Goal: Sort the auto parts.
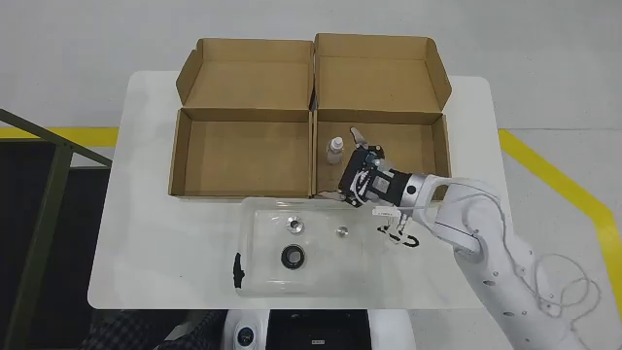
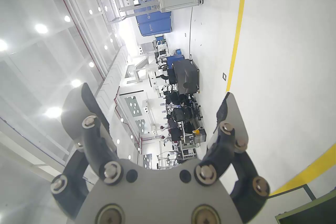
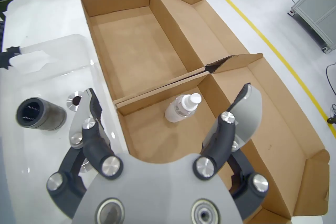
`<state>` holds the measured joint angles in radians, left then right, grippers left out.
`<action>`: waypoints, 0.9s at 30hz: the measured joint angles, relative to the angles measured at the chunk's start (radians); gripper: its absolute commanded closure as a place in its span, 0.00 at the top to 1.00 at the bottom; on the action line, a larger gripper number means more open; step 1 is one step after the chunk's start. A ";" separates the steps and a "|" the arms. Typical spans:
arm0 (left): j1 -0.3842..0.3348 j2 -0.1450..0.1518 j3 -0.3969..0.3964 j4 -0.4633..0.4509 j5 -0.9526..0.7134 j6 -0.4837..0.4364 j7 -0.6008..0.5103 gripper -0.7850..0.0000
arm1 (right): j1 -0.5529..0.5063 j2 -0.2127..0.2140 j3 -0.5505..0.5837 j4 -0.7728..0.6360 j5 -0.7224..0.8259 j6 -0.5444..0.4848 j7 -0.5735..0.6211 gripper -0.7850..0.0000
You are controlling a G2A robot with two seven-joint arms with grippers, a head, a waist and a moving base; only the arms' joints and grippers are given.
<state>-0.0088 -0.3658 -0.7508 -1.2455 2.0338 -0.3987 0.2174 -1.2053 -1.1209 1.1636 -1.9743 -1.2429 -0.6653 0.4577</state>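
Knocking the white bottle point(image 1: 334, 149), kept at the left end of the right-hand box point(image 1: 413, 156) at frame centre, is risked if the empty, spread right gripper point(image 1: 346, 165) just beside it is swung low toward the clear tray point(image 1: 364, 264) below, where a black bushing point(image 1: 293, 257) and two metal pieces point(image 1: 293, 223) are held.

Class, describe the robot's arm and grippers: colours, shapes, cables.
The right arm is glossy white with rounded links, a thin white cable beside it. The left gripper and right gripper match: round grey plate, black linkages, silver bolts, curved metal fingers.
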 measured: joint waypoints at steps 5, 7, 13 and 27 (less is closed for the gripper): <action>0.000 0.000 0.000 0.000 0.000 0.000 0.000 1.00 | -0.092 0.015 0.017 -0.078 -0.033 -0.064 0.025 1.00; 0.000 0.000 0.000 0.000 0.000 0.000 0.000 1.00 | -0.135 0.022 0.020 -0.109 -0.057 -0.083 0.030 1.00; 0.000 0.000 0.000 0.000 0.000 0.000 0.000 1.00 | -0.234 0.037 0.035 -0.169 -0.124 -0.117 0.017 1.00; 0.000 0.000 0.000 0.000 0.000 0.000 0.000 1.00 | -0.312 0.057 0.030 -0.183 -0.233 -0.172 0.015 1.00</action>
<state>-0.0088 -0.3658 -0.7508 -1.2455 2.0338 -0.3987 0.2174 -1.5176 -1.0637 1.1935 -2.1574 -1.4759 -0.8377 0.4727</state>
